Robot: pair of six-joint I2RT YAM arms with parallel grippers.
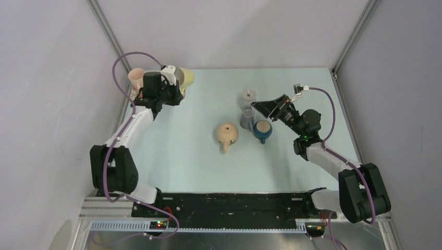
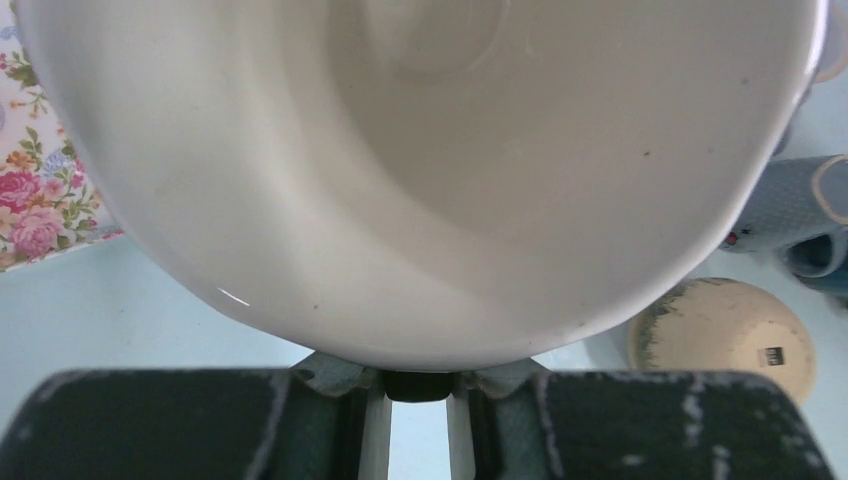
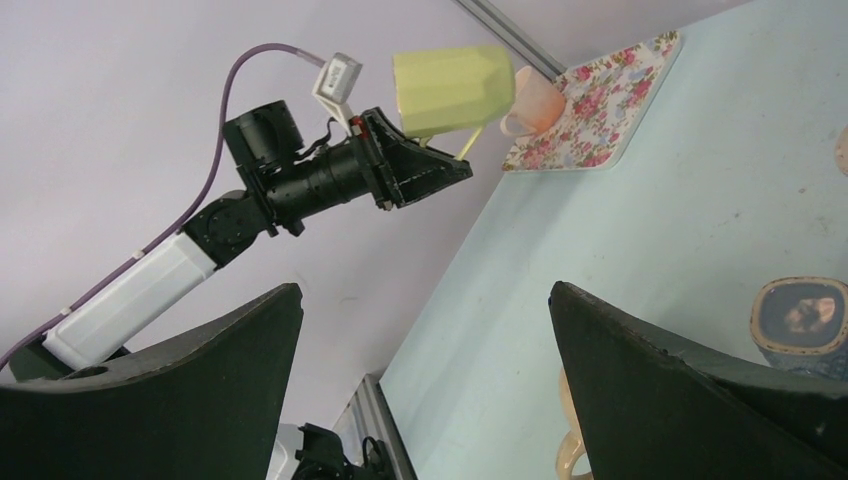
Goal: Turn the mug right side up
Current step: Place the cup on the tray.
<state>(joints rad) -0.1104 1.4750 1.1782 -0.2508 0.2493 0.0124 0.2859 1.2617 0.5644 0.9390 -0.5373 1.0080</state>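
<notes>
Mug [image 3: 452, 90], yellow-green, is hanging in the air over the far left corner of the worktop [image 1: 177, 156], its mouth facing the left wrist camera. Left gripper [image 3: 440, 165] is pinching its handle, jaws narrow. Right gripper [image 1: 260, 107] is hovering wide open, holding nothing, near a blue mug [image 1: 262, 130] and a grey mug [image 1: 247, 120]. A tan mug [image 1: 228, 133] is sitting upside down beside them.

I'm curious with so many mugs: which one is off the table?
The yellow-green mug, clamped in the left gripper in mid-air; no other one is lifted.
</notes>
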